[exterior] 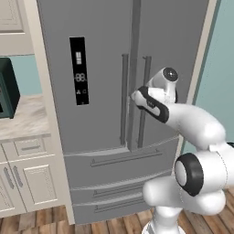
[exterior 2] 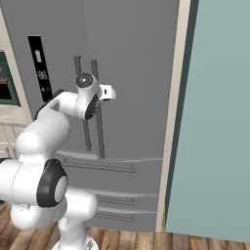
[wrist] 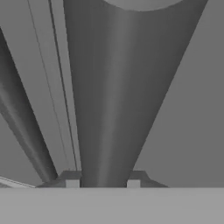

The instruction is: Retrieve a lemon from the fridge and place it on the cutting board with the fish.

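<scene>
Kitchen scene: you're parked facing the fridge (exterior: pixel 105 91), left French door shut, right one slightly ajar, lower drawers shut. Teal wall (exterior 2: pixel 215 122) runs along its right side, wood floor (exterior: pixel 41 221) below. At the left edge of the left base view you get a strip of worktop (exterior: pixel 23 119) over white cabinets (exterior: pixel 27 176), with a dark green appliance (exterior: pixel 7 87) sitting at the worktop's left end.

Black display panel (exterior: pixel 79 71) is on the left door. Two vertical bar handles sit either side of the door seam: left door handle (exterior: pixel 124 98), right door handle (exterior: pixel 145 82).

Your arm is reaching forward at mid-door height, with the gripper (wrist: pixel 103 181) at the right door handle. In the hand view the bar runs straight up from between the two fingertips (wrist: pixel 72 181), one tip on each side of it. Jaws are spread about as wide as the bar; I can't tell for sure whether the pads are actually touching it, view's too close and the contact is at the frame edge. In the right base view the hand (exterior 2: pixel 105 93) overlaps the handle bars.
</scene>
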Robot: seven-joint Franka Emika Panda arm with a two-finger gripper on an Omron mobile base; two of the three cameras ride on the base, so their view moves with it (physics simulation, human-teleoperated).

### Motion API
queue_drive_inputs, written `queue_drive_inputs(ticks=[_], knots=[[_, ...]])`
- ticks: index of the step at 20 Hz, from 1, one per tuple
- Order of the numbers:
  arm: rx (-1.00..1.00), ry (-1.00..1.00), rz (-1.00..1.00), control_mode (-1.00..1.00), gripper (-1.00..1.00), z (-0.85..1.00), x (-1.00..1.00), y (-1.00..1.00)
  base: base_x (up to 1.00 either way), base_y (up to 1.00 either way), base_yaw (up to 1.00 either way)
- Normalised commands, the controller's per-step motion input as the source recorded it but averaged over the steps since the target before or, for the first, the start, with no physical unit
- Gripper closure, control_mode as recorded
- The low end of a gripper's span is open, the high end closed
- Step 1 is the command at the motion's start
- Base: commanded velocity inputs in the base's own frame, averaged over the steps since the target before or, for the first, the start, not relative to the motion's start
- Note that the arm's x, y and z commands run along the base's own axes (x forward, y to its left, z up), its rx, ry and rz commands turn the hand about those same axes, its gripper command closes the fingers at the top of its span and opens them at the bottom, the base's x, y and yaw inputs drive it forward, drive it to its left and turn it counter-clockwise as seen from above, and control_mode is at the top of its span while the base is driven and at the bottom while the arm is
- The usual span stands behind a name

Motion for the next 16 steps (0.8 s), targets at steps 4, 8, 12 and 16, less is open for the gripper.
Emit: queue_drive_inputs(ticks=[4, 8, 12, 16], knots=[[0.00, 0.00, 0.00, -1.00, 1.00, 0.07, -1.00, -0.99, 0.00, 0.00, 0.00], [0.00, 0.08, 0.00, -1.00, 1.00, 0.28, -1.00, -0.99, 0.00, 0.00, 0.00], [0.03, 0.26, 0.00, -1.00, 1.00, 0.42, -0.87, -1.00, 0.00, 0.00, 0.00], [0.01, 0.09, 0.00, -1.00, 1.00, 0.25, -0.67, -0.47, 0.00, 0.00, 0.00]])
